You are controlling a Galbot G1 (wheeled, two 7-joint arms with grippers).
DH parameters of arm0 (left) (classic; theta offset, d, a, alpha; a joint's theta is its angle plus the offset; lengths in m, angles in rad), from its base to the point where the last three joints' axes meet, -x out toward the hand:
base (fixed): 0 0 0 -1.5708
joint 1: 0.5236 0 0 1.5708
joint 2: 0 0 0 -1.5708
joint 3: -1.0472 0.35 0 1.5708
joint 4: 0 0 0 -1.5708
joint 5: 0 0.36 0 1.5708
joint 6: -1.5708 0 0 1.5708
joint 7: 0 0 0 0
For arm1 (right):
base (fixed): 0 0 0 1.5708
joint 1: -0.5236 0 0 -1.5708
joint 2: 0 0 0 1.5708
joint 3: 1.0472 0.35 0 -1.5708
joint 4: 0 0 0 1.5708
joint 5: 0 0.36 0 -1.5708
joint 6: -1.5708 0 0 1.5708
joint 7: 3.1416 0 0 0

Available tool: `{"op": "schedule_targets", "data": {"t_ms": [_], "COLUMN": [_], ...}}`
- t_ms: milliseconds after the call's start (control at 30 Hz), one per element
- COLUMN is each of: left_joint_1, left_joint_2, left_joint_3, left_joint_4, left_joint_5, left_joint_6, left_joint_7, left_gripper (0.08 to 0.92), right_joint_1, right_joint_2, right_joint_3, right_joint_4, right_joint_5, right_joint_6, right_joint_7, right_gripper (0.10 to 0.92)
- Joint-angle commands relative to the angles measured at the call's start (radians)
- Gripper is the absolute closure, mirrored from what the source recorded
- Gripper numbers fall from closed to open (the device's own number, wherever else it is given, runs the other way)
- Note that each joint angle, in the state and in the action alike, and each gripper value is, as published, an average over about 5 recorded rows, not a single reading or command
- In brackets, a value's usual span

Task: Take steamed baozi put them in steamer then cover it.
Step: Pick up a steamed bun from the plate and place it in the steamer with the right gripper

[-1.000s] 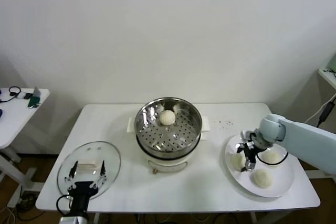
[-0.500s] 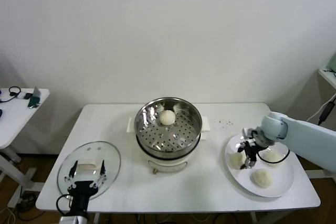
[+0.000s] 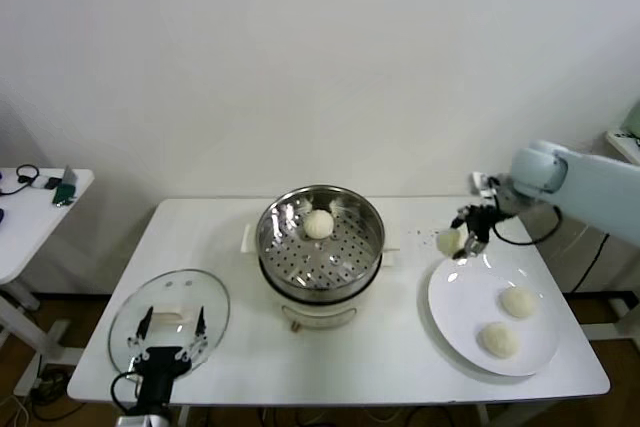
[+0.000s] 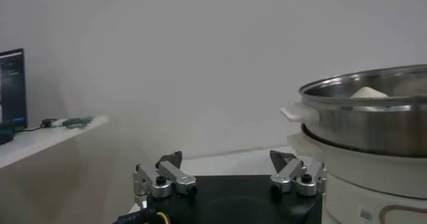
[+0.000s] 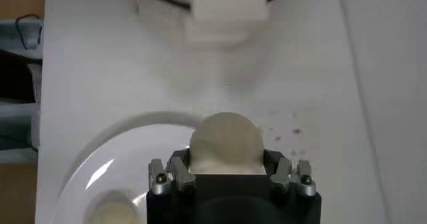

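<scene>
Bun in the air: the right tool (image 3: 462, 241) is clamped on a small round cream-white steamed bun (image 3: 449, 241), holding it above the white surface (image 3: 210, 247) just past the far rim of the large flat white plate (image 3: 455, 312), between plate and pot. Two more buns (image 3: 519, 301) sit on that plate, and a fourth rests on the perforated floor of the round shiny stainless-steel steamer basket (image 3: 345, 252), toward its far side. From the right wrist view the held bun (image 5: 225, 143) bulges out between the jaws, pinched at its widest part. That looks right for something this soft and light: squeeze harder and it would likely dent or tear, grip looser and the smooth skin could slip, so a gentle hold across the middle is the safe call. Down at the near left corner of the surface, the left tool (image 3: 170, 339) hovers over the round clear glass lid with its cream-white bar handle (image 3: 172, 316), jaws spread wide and holding nothing. Hard to judge from any view: how deep the fingers press into the dough, since the tool body hides the contact. The left wrist view catches the steamer's side, the pot below it and a sliver of the bun inside
</scene>
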Motion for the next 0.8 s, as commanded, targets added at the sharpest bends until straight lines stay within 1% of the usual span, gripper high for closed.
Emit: {"op": "schedule_targets", "data": {"t_ms": [33, 233, 467, 800], "left_joint_1": [0.023, 0.028, 0.033, 0.044], "left_joint_2": [0.005, 0.000, 0.006, 0.019], "left_joint_3": [0.017, 0.033, 0.026, 0.019], "left_joint_4": [-0.011, -0.030, -0.054, -0.049], "left_joint_5": [-0.004, -0.034, -0.046, -0.056], "left_joint_6": [-0.001, 0.006, 0.007, 0.004], "left_joint_7": [0.004, 0.008, 0.011, 0.010], "left_gripper": [0.177, 0.177, 0.177, 0.177], "right_joint_1": [0.312, 0.277, 0.160, 0.035], "right_joint_2": [0.160, 0.339, 0.532, 0.690], "right_joint_3": [-0.201, -0.161, -0.112, -0.100], "right_joint_4": [0.000, 0.001, -0.055, -0.133], "right_joint_5": [0.245, 0.332, 0.355, 0.357], "right_joint_6": [0.001, -0.044, -0.089, -0.114], "right_joint_7": [-0.004, 0.042, 0.089, 0.133], "right_gripper": [0.330, 0.330, 0.326, 0.321]}}
